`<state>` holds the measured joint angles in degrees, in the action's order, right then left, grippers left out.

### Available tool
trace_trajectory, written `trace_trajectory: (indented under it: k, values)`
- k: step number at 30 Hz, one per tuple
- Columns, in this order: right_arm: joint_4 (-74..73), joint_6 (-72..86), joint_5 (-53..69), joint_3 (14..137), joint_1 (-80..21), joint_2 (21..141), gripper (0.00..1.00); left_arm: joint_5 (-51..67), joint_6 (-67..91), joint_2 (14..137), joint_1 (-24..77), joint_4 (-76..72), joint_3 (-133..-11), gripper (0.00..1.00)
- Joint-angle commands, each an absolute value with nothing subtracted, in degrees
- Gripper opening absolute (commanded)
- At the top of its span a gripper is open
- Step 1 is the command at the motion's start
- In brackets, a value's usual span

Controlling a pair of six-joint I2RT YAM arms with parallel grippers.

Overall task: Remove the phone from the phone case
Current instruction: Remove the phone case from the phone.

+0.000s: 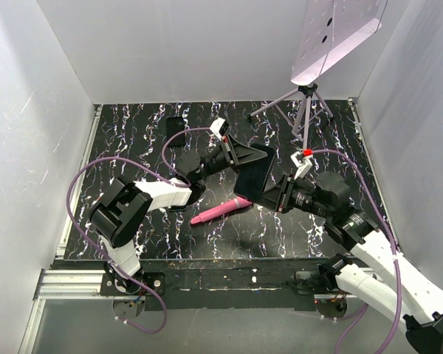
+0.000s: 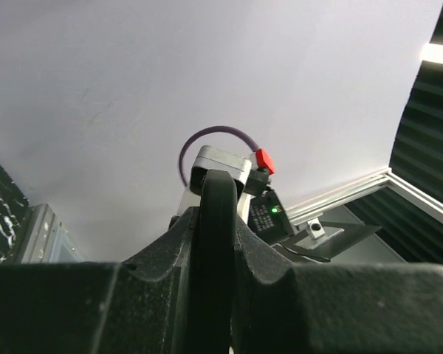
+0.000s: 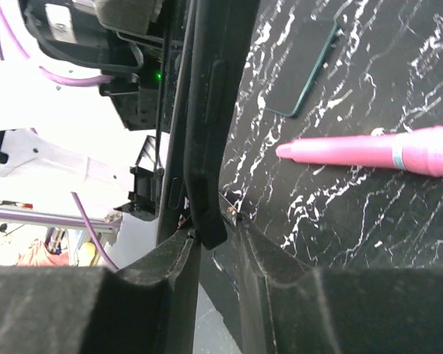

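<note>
Black marbled table (image 1: 125, 140) is carrying both arms at its near edge, the left arm folding in from the left and the right arm reaching up from the lower right. Just beyond them a pink marker (image 1: 220, 211) is lying on the surface, pointing diagonally toward the middle. Above the marker the black phone case (image 1: 255, 171) is hanging in the air between the two claws, clear of the table and tilted. The right gripper (image 1: 272, 193) is clenching the case's lower right side, and its wrist view is showing the case's edge, with its raised button strip, running up from between its fingers (image 3: 162, 295). The left gripper (image 1: 238, 156) is clamping the case's upper left side, its pads pressing on a thin black edge. Whether the phone is sitting inside the case cannot be made out. Farther back and to the left, a dark flat slab (image 1: 176, 125) with a teal edge is lying on the table, well apart from the case. At the far right a small tripod (image 1: 304, 103) is standing, holding up a white panel (image 1: 332, 37).
</note>
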<state>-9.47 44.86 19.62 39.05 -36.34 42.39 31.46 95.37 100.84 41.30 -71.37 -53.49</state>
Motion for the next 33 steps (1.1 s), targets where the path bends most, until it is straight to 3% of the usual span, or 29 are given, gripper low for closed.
trace_trajectory:
  k: [1,6,13,16,19,20,21,26,33]
  values:
    - [8.26,45.7,18.28,35.24,-34.37,39.73,0.33,27.52,101.6,96.42,46.58,-88.24,-56.07,0.0]
    - [13.01,49.91,19.43,34.54,-33.23,39.46,0.39,23.48,100.64,96.15,48.07,-88.24,-57.48,0.0]
    - [31.19,61.51,24.96,32.34,-31.11,46.04,0.42,17.06,97.82,94.48,50.71,-88.24,-56.34,0.0]
    - [30.33,61.09,26.27,34.1,-31.11,48.68,0.35,15.56,96.86,94.31,51.41,-88.16,-56.34,0.0]
    - [25.0,55.49,25.85,35.24,-31.64,49.22,0.17,14.94,97.99,94.92,51.68,-87.54,-56.78,0.0]
    - [17.65,50.24,22.19,36.98,-32.08,48.52,0.13,14.59,98.43,94.92,51.77,-87.37,-56.69,0.0]
    - [8.36,44.88,16.75,38.66,-33.82,47.56,0.02,14.07,98.61,94.57,51.68,-86.49,-56.43,0.0]
    - [-8.34,30.95,-13.31,38.94,-40.15,45.35,0.01,14.15,100.02,93.08,51.68,-79.64,-55.9,0.0]
    - [-9.23,23.03,-34.44,38.93,-48.08,46.67,0.01,13.89,102.57,93.08,51.68,-75.5,-56.08,0.0]
